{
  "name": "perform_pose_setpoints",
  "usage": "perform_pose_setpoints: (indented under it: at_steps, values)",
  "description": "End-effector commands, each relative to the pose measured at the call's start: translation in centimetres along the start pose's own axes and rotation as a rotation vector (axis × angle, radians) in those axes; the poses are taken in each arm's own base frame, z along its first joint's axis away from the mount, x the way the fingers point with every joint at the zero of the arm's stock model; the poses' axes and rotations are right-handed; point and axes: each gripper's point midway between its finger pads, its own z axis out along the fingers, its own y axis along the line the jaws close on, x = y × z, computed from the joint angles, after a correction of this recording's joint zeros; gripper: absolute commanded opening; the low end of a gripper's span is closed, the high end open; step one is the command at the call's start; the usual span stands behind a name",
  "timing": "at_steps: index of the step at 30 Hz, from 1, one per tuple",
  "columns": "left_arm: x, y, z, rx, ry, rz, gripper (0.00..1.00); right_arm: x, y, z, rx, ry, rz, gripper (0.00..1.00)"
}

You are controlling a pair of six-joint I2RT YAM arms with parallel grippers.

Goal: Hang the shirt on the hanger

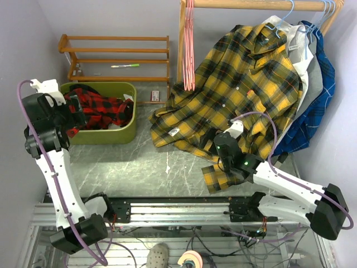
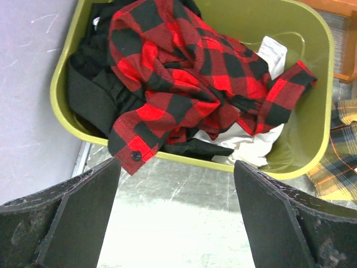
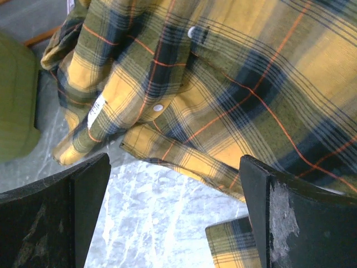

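Crumpled inside an olive-green plastic bin [image 2: 321,111] at the far left of the grey marbled tabletop [image 1: 139,167]: the red-and-black plaid flannel shirt [image 2: 184,84], heaped over black cloth [image 2: 95,89] and a white garment [image 2: 251,148], one buttoned cuff draped across the near rim. Just short of that rim, over bare table: the left gripper [image 2: 175,218], jaws spread wide, nothing between them, clear of the shirt.

Well apart, hooked on the left end of a wooden rail [image 1: 251,4]: the thin pink wire hanger [image 1: 189,50], bunched with others like it.

Low over the table at the right: the right gripper [image 3: 175,218], likewise wide open and empty, at the hem of a yellow-and-black plaid shirt [image 3: 223,84]. On that shirt, a small white sewn-in tag [image 3: 96,111], print too blurred to read. Behind the bin, a wooden slatted rack [image 1: 111,56] with a green marker pen [image 1: 125,66] on one shelf.
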Motion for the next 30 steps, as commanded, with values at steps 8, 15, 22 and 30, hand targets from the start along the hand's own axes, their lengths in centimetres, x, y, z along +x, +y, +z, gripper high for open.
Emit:
perform_pose_setpoints:
  at_steps: [8,15,22,30]
  values:
    - [0.0,3.9,1.5,-0.082,0.025,0.044,0.95,1.0,8.9,-2.8,-0.665,-0.113,-0.257,1.00]
    - [-1.2,4.4,6.5,0.023,0.216,0.161,0.95,2.0,9.2,-0.6,-0.562,0.007,-0.367,1.00]
    - [-3.6,4.7,13.0,0.125,0.218,0.231,0.95,4.3,8.9,0.0,-0.555,0.102,-0.360,1.00]
    - [-1.5,-1.2,18.4,0.275,0.318,0.316,0.95,6.0,8.1,0.7,-0.538,0.140,-0.374,1.00]
